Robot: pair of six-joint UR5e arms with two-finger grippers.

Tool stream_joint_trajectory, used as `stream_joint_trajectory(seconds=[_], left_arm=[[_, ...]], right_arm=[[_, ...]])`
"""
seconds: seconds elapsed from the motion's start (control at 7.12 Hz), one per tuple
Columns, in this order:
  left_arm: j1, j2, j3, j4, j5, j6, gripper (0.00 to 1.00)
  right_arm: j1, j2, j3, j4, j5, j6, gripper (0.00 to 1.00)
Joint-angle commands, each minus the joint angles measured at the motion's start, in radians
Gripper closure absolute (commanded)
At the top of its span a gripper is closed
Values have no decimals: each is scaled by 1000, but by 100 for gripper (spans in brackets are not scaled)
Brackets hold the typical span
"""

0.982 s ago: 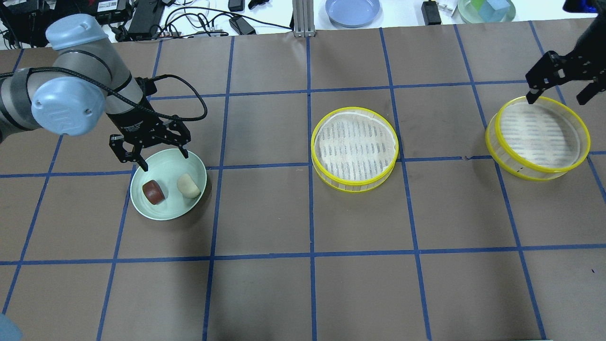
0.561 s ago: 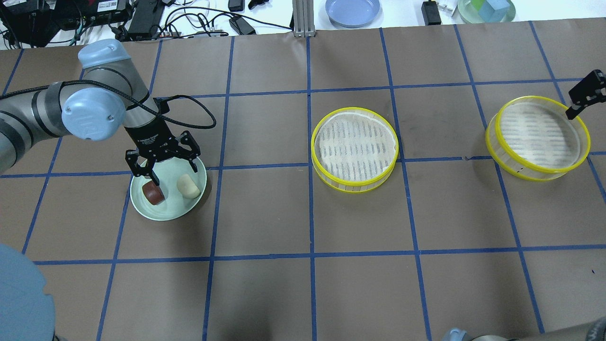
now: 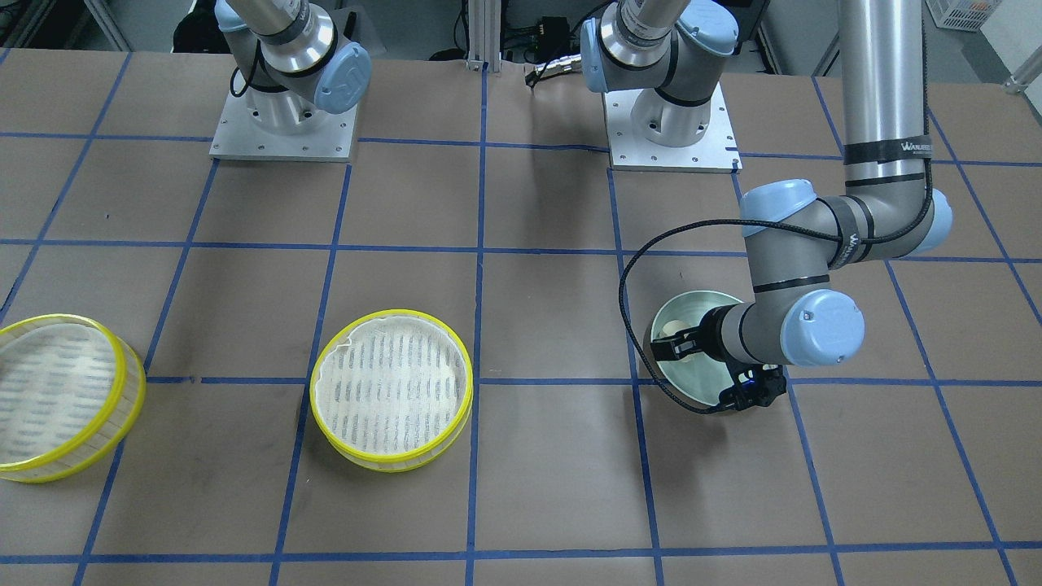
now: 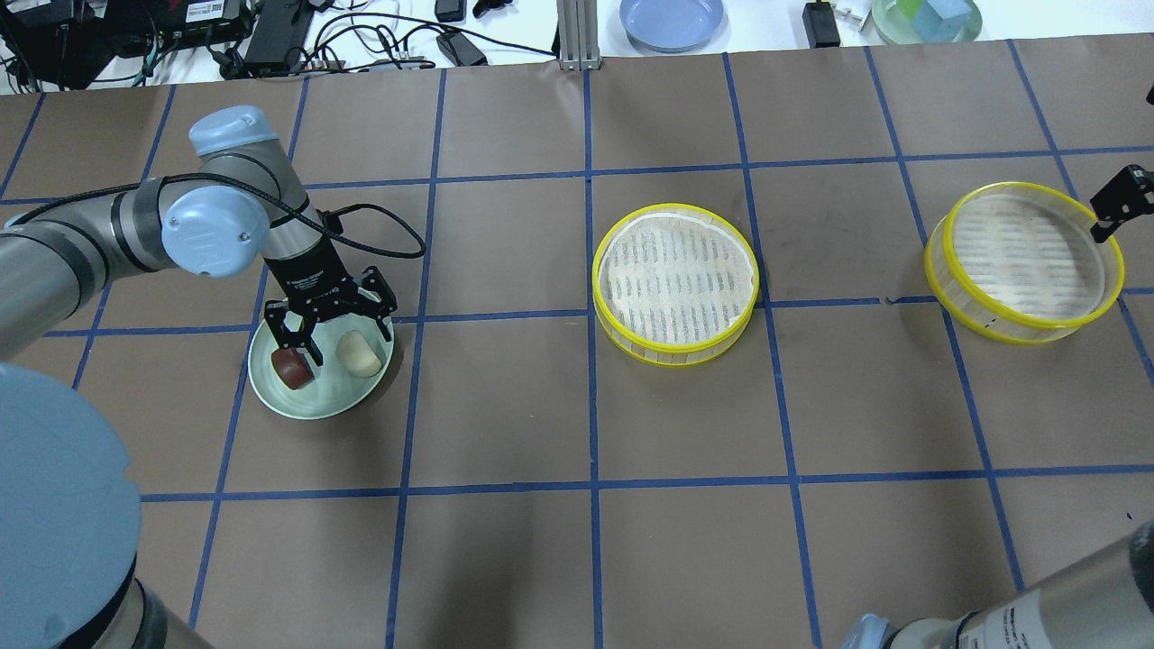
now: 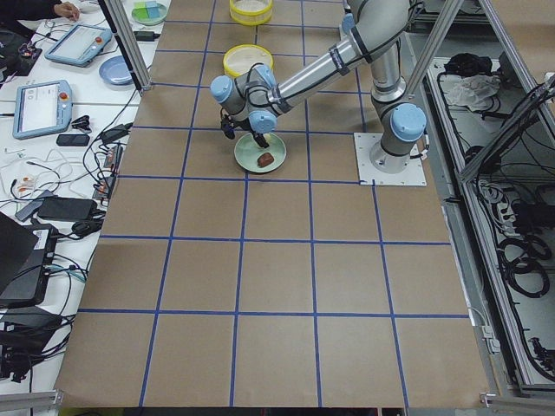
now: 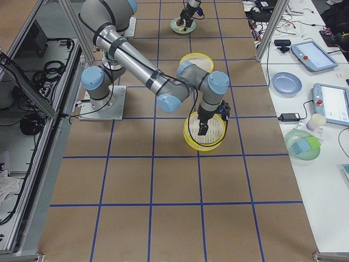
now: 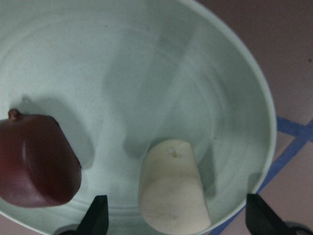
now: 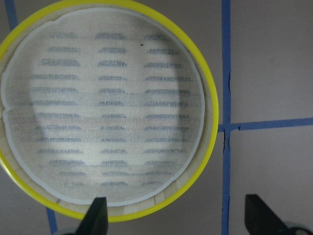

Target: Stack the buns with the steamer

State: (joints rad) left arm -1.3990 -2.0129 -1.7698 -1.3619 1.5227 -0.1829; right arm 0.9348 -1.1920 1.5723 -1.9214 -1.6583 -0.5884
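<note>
A pale green plate (image 4: pixel 315 407) holds a dark reddish-brown bun (image 4: pixel 291 368) and a cream-white bun (image 4: pixel 359 353). My left gripper (image 4: pixel 347 332) is open and low above the plate. In the left wrist view (image 7: pixel 178 218) its fingertips stand either side of the cream bun (image 7: pixel 173 191), with the brown bun (image 7: pixel 36 164) to the left. Two yellow-rimmed steamer trays are empty: one mid-table (image 4: pixel 674 284), one at the right (image 4: pixel 1023 261). My right gripper (image 8: pixel 178 218) is open above the right steamer's (image 8: pixel 105 112) rim. In the overhead view only part of it (image 4: pixel 1118 203) shows.
A blue plate (image 4: pixel 672 20), a green bowl with blocks (image 4: pixel 927 18) and cables lie beyond the table's far edge. Blue tape lines grid the brown table. The arm bases (image 3: pixel 281 122) stand at the robot's side.
My left gripper has moved straight down toward the plate. My right gripper has moved right, mostly out of the overhead view.
</note>
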Motion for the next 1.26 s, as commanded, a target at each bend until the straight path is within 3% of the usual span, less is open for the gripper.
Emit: stream_joint_trajectory(seconds=[0.0, 0.14, 0.28, 0.7, 0.98, 1.12], left_arm=[[0, -7, 1, -2, 8, 9, 52], [0, -7, 3, -2, 10, 13, 82], [0, -7, 6, -5, 10, 8, 100], [-18, 71, 73, -9, -10, -50, 100], [-93, 117, 163, 10, -220, -165, 100], [-165, 115, 185, 50, -233, -165, 100]], right_arm=[[-10, 73, 0, -118, 9, -25, 0], [-17, 101, 0, -149, 9, -27, 0], [-27, 118, 0, -169, 9, -27, 3], [-27, 152, 2, -203, 44, -44, 11], [-27, 156, 11, -218, 83, -120, 18], [-27, 161, 11, -220, 81, -122, 18]])
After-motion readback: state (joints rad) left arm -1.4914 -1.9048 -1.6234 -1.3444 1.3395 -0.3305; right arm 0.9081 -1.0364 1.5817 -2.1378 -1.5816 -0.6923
